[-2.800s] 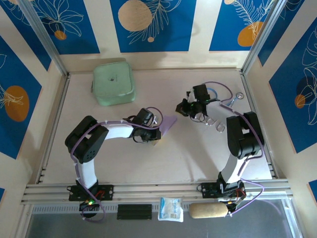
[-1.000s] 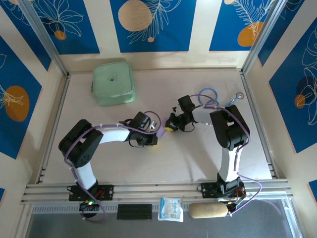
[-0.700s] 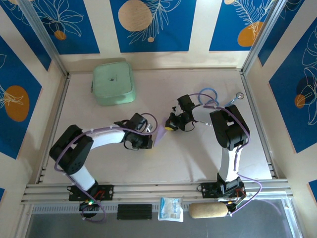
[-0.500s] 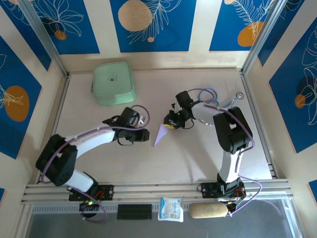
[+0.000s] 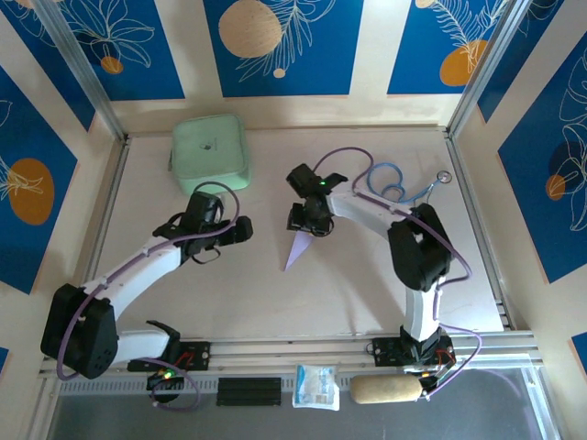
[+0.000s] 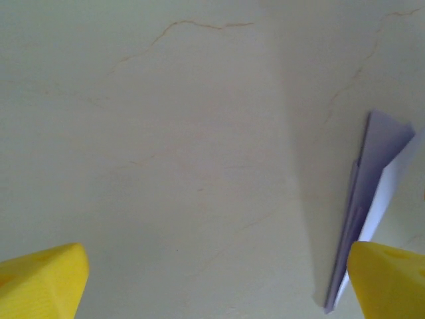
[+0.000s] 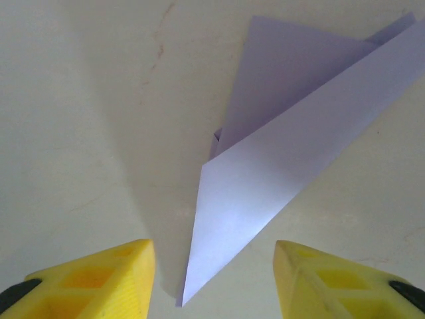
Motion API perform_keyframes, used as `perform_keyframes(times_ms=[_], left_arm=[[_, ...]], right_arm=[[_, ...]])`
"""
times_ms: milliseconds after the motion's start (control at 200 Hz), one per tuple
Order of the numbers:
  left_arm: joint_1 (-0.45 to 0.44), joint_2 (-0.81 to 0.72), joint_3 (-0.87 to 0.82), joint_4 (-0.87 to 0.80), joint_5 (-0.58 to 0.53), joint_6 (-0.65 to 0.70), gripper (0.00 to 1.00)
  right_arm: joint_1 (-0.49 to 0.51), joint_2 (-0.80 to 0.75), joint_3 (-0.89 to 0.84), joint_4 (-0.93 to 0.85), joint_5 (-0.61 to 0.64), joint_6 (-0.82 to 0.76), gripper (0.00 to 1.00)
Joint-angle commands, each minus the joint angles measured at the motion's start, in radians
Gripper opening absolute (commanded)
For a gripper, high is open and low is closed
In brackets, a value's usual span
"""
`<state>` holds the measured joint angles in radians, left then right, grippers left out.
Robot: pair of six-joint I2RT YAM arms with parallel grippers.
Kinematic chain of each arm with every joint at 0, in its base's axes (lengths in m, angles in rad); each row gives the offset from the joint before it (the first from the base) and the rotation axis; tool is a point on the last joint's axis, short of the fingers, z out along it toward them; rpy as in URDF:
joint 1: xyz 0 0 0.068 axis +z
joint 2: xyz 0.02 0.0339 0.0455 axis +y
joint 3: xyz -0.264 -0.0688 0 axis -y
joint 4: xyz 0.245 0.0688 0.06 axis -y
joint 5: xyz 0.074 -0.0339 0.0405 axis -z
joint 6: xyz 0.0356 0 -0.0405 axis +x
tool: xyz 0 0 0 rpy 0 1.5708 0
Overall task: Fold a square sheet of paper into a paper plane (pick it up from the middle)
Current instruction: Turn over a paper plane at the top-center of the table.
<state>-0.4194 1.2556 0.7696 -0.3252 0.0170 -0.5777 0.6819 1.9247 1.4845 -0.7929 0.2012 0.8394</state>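
**A:** The paper plane (image 5: 297,250) is down! It lies loose near the middle of the table (image 5: 367,284), and nobody has a hold of it.

**B:** That's the big change. A second ago both claws were at it, nose to nose. Now the left claw (image 6: 216,256) has sprung wide apart and backed off toward 9 o'clock, well clear of the paper.

**A:** And the right claw (image 7: 212,252)?

**B:** Its jaws are parted too, hanging just over the tail end with nothing clamped. The dart lies on the table beneath them.

**A:** So it's a release before a regrip.

**B:** That's my reading. The folding looks done and the plane has been set down, so the task seems near its finish.

**A:** Which way is it lying?

**B:** From above, the long axis runs 1 o'clock to 7 o'clock. The sharp nose aims at 7, back toward the arm bases, and the broad tail sits at 1, under the right claw.

**A:** Is it flat?

**B:** Hard to say. One wing may be standing slightly proud of the other. The mint-green pouch (image 5: 211,154) sits well apart, out at 10 o'clock.
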Motion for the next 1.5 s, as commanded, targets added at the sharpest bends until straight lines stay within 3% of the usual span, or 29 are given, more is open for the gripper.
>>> perform_keyframes(times_ms=[0,380,555,805,1010,1126,1296,1496], left_arm=[[0.026,-0.008,-0.032,0.036,0.012,-0.016,1.00],[0.050,0.011,-0.070,0.056,0.050,-0.016,1.00],[0.052,0.029,-0.073,0.063,0.064,-0.020,0.99],[0.054,0.040,-0.068,0.066,0.072,-0.021,0.99],[0.064,0.030,-0.064,0.053,0.074,-0.023,1.00],[0.081,0.013,-0.067,0.048,0.074,-0.028,0.99],[0.130,-0.017,-0.094,0.048,0.088,-0.053,0.99],[0.175,-0.049,-0.142,0.083,0.128,-0.111,1.00]], right_arm=[[0.039,0.086,0.092,-0.160,0.139,0.093,0.52],[0.073,0.211,0.221,-0.283,0.234,0.188,0.49],[0.072,0.206,0.231,-0.329,0.292,0.212,0.40],[0.068,0.212,0.221,-0.312,0.263,0.215,0.30],[0.062,0.196,0.218,-0.295,0.260,0.198,0.08],[0.074,0.139,0.220,-0.231,0.279,0.106,0.05],[0.074,0.050,0.195,-0.045,0.144,-0.114,0.03],[0.050,-0.009,0.038,0.276,-0.208,-0.266,0.02]])
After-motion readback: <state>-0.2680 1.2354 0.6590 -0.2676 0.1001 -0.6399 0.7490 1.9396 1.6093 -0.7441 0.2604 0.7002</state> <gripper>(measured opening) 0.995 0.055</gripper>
